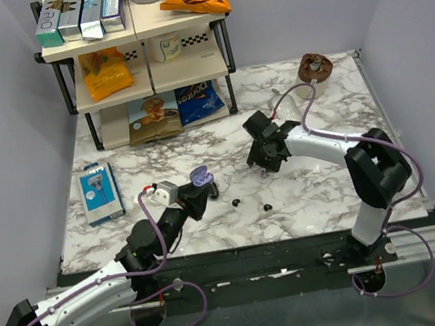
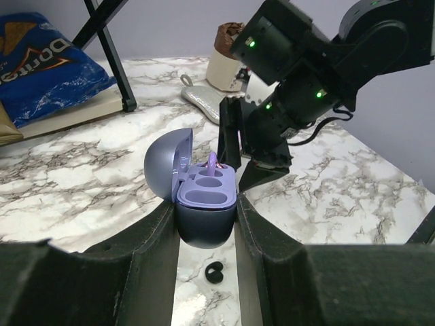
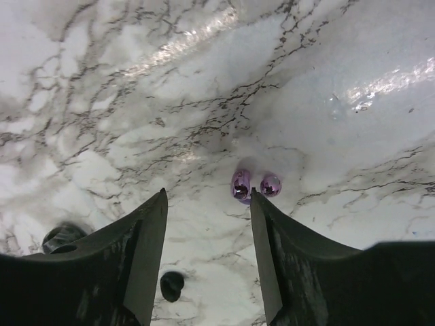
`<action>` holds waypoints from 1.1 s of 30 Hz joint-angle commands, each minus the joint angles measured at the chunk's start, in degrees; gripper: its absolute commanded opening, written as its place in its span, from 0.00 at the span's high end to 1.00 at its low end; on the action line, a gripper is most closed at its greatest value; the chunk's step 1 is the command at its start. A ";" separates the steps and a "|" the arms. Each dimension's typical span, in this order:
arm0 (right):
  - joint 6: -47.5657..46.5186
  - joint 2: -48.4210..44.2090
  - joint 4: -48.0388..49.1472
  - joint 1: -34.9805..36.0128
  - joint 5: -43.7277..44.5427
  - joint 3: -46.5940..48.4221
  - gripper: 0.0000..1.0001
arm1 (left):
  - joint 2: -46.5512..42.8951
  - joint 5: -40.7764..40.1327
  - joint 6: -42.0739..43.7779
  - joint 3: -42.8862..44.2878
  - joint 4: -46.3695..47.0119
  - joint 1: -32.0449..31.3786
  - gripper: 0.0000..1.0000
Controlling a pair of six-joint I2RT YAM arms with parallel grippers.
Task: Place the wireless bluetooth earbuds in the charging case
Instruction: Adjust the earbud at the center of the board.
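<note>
My left gripper [image 1: 204, 189] is shut on the open lavender-blue charging case [image 1: 200, 177] and holds it well above the table, lid up. In the left wrist view the case [image 2: 206, 204] sits between my fingers [image 2: 156, 244] with a purple earbud in one well and the other empty. Two black earbuds lie on the marble, one [image 1: 236, 202] just right of the case and one [image 1: 267, 206] further right. One bud [image 2: 215, 273] shows below the case. My right gripper [image 1: 265, 169] is open and empty, low over the table [image 3: 208, 197]. A bud [image 3: 172, 285] lies by its left finger. Two glossy purple bits [image 3: 239, 185] lie at its right fingertip.
A shelf rack [image 1: 143, 59] with snack bags stands at the back left. A blue boxed item [image 1: 100, 192] lies at the left. A brown-topped object [image 1: 315, 66] and a white pouch [image 1: 295, 105] sit at the back right. A second dark round thing [image 3: 61, 238] is partly hidden behind my right gripper's left finger.
</note>
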 commanded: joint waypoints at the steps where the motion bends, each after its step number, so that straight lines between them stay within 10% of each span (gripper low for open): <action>1: -5.22 -5.64 -1.04 -0.06 3.80 -0.16 0.37 | -0.42 -1.26 0.39 0.01 0.92 -0.40 1.00; 5: -11.45 -6.17 -0.52 0.28 3.37 0.28 0.37 | 0.20 -1.17 0.21 -0.07 1.54 -0.40 1.00; 15: -60.93 -17.84 16.62 4.42 -1.72 -12.46 0.46 | -0.77 -1.79 0.91 -0.16 1.89 -0.58 1.00; 33: -67.63 -9.16 16.36 7.58 -5.17 -10.53 0.50 | -1.21 -1.00 -0.05 -1.57 3.30 -1.19 1.00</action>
